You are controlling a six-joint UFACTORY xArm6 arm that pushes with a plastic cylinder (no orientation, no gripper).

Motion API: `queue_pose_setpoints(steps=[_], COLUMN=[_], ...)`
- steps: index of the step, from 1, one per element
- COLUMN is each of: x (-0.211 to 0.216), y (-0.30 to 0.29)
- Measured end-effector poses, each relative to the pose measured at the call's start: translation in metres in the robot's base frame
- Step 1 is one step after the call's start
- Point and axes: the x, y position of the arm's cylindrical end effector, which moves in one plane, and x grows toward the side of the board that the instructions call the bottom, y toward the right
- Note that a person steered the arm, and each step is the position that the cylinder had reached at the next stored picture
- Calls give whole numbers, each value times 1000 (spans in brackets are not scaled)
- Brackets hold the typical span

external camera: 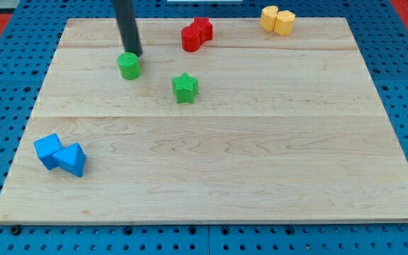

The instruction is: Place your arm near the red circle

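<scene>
- No gripper is fitted to this arm, so open or closed does not apply; my tip (134, 54) is the lower end of a straight dark rod coming down from the view's top.
- Farthest to the view's left, a blue cube (47, 150) and a blue triangular block (71, 159) touch each other near the tabletop (261, 177) edge.
- Next, a green cylinder (129, 66) sits with my tip touching or just beside its upper right edge.
- Right of that, a green star (185, 87) stands alone, near the cylinder but apart from it.
- Farther right and toward the view's top, the red circle (190, 38) touches a second red block (203, 29), whose shape is unclear; the circle lies near my tip, to its right and slightly higher.
- Rightmost, two yellow blocks (278, 19) touch at the top edge.
</scene>
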Motion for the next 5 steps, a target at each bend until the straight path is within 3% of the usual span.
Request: queue_pose_setpoints(steps=[1, 2, 3, 5], x=[-4, 28, 53, 48], y=[-51, -42, 19, 30])
